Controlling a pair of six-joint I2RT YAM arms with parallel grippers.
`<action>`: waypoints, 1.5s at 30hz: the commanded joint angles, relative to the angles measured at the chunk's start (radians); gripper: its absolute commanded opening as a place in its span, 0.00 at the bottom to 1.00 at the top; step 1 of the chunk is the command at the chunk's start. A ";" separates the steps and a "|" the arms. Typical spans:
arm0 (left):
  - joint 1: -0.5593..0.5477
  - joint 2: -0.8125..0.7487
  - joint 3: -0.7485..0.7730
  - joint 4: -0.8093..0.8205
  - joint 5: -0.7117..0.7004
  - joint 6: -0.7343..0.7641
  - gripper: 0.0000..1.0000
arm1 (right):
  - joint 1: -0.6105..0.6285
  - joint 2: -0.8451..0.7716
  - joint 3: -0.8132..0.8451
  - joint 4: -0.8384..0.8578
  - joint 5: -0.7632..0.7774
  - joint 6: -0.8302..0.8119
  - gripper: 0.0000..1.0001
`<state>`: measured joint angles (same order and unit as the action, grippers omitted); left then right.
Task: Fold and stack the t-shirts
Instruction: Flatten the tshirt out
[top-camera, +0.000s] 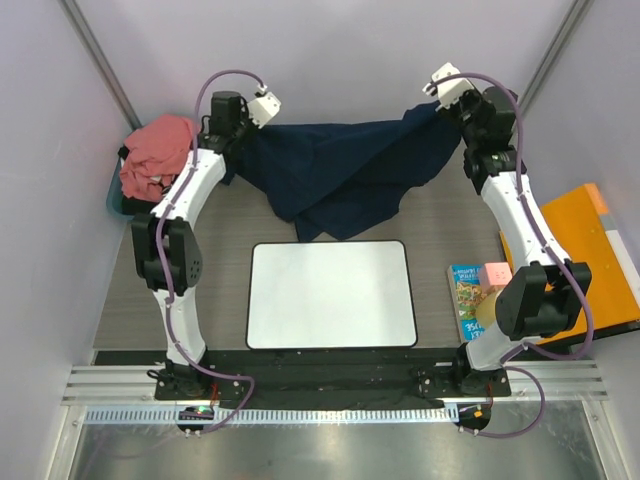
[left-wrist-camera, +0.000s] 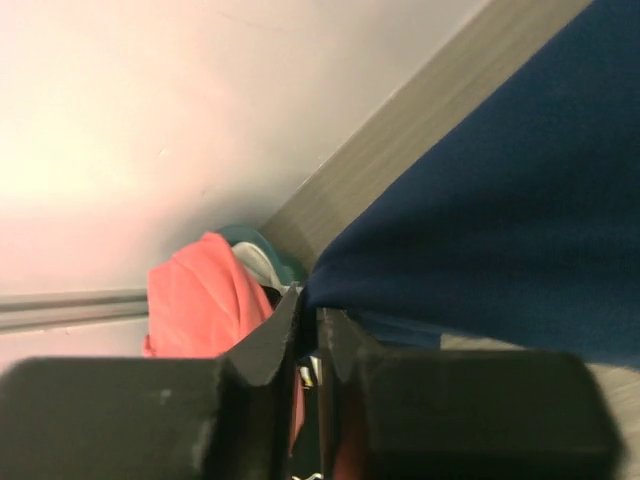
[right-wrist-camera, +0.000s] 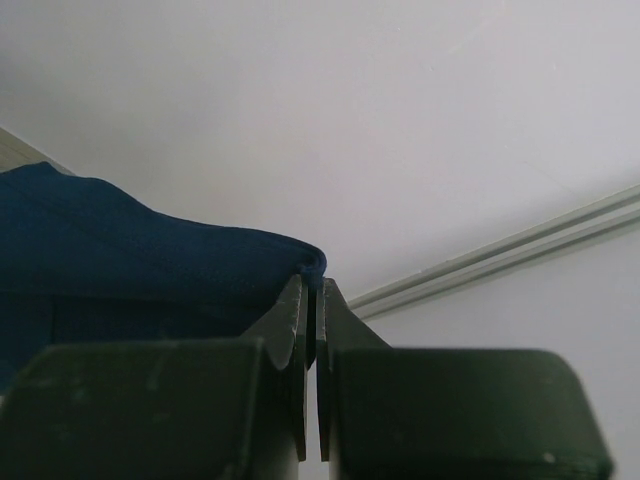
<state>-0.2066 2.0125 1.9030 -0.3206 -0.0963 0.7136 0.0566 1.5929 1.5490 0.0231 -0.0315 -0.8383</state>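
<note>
– Salmon-pink t-shirt, where's that lying?

– Off past the far left corner of the white mat, bunched in a heap by the side wall. There's something teal under it, but I can't make out what.

– And the left arm?

– It reaches up along the left side of the mat to a spot just beyond its far left corner. From where I stand the left jaws are pinched nearly together on an edge of the navy t-shirt.

– So the navy one is up off the worktop?

– Partly. It's strung out beyond the mat's far edge, one end at each arm, sagging in the middle. The lowest folds drape down just short of that far edge; whether they touch the mat I can't tell.

– Right side?

– The right arm stretches past the mat's far right corner, and the right jaws are squeezed narrow on a fold of the same navy cloth, right at their tips.

– Anything further over?

– A colourful book lies flat just right of the mat, with a small pink block at its top corner. Right of that lies a flat orange panel.
</note>
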 joint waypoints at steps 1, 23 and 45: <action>0.001 0.014 -0.036 0.006 -0.005 0.023 0.29 | 0.000 -0.020 -0.024 0.112 -0.034 -0.007 0.01; -0.206 -0.241 -0.620 0.135 0.189 0.089 0.95 | 0.042 -0.013 -0.115 0.112 -0.099 -0.018 0.01; -0.209 -0.159 -0.667 0.164 0.182 0.000 0.85 | 0.051 -0.021 -0.099 0.112 -0.084 0.007 0.01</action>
<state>-0.4168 1.8748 1.2327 -0.1658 0.0635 0.7528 0.0990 1.5951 1.4250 0.0753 -0.1177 -0.8570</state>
